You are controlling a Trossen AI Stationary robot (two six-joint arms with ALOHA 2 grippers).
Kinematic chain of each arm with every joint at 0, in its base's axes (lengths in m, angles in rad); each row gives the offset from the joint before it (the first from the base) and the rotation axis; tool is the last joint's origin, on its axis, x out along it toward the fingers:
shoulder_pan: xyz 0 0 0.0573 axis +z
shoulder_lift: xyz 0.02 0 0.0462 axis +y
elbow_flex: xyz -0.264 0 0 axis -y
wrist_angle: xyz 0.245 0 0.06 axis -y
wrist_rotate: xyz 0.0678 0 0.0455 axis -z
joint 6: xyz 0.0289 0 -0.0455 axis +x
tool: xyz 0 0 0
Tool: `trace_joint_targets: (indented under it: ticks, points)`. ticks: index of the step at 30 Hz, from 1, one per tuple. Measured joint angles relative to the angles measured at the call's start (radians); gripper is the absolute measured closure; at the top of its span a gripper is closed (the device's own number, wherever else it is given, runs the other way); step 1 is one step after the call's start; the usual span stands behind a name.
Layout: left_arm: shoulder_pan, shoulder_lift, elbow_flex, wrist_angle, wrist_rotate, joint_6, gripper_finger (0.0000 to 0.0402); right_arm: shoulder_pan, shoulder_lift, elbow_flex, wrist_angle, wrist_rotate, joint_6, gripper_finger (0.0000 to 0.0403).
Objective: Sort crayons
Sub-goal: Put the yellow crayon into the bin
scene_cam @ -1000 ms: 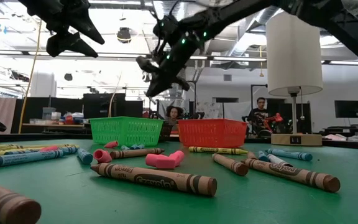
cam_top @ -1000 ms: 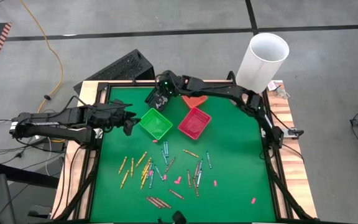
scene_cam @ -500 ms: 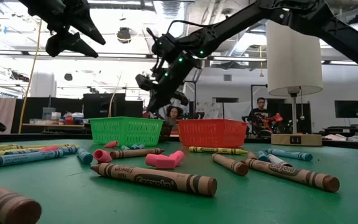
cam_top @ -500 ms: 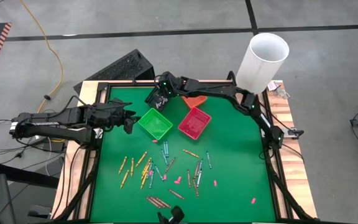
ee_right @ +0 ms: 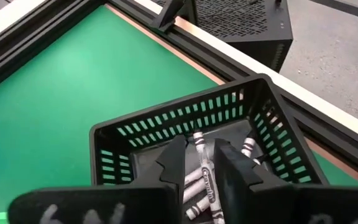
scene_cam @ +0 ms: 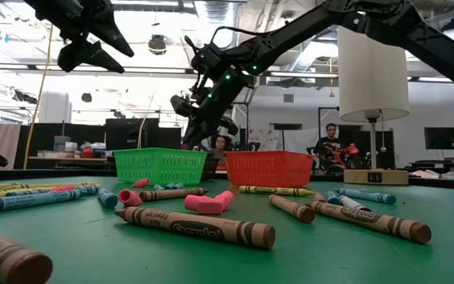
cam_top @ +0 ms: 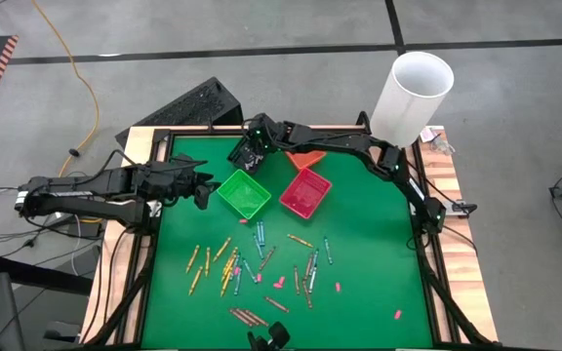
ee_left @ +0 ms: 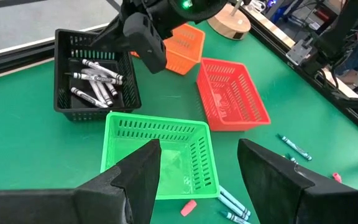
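Right gripper (ee_right: 199, 163) hangs over the black plastic mesh bin (ee_right: 135, 140) near the green table's (cam_top: 369, 253) far edge, jaws slightly apart, a grey paper-wrapped crayon (ee_right: 205, 180) between them above more grey crayons. Left gripper (ee_left: 199, 168) hovers jaws wide apart by the green mesh bin (ee_left: 160, 155). Loose mixed-colour crayons (cam_top: 261, 263) are strewn mid-table toward the near edge.

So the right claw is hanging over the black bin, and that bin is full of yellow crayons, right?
Not quite. The right claw does hang over the black bin, but the crayons in it are grey-white, not yellow. The left wrist view shows them plainly, and the right wrist view agrees.
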Motion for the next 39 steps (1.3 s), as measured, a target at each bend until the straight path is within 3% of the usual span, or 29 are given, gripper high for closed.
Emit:
trace_joint_targets:
  ticks: [8,18,23,29,35,39]
  points:
    - [0.0,0.0,0.0,-0.001,0.017,0.013,0.0198,0.0,-0.065,0.0,-0.053,-0.061,-0.051,0.0316]
    - [-0.002,0.0,0.0,-0.056,0.126,0.088,0.0198,0.058,-0.407,0.0,-0.413,-0.08,-0.217,0.0316]
    - [-0.003,0.023,0.0,-0.154,0.228,0.1,0.0198,0.131,-0.587,0.0,-0.522,-0.026,-0.187,0.0316]
    - [-0.038,0.127,0.0,-0.152,0.4,0.056,0.0198,0.245,-0.752,0.0,-0.597,0.144,-0.156,0.0316]
    - [-0.16,0.291,0.001,-0.15,0.451,-0.04,0.0198,0.336,-0.833,0.0,-0.664,0.309,-0.154,0.0316]
    - [-0.241,0.37,0.001,-0.147,0.445,-0.116,0.0198,0.36,-0.836,0.001,-0.779,0.314,-0.164,0.0316]
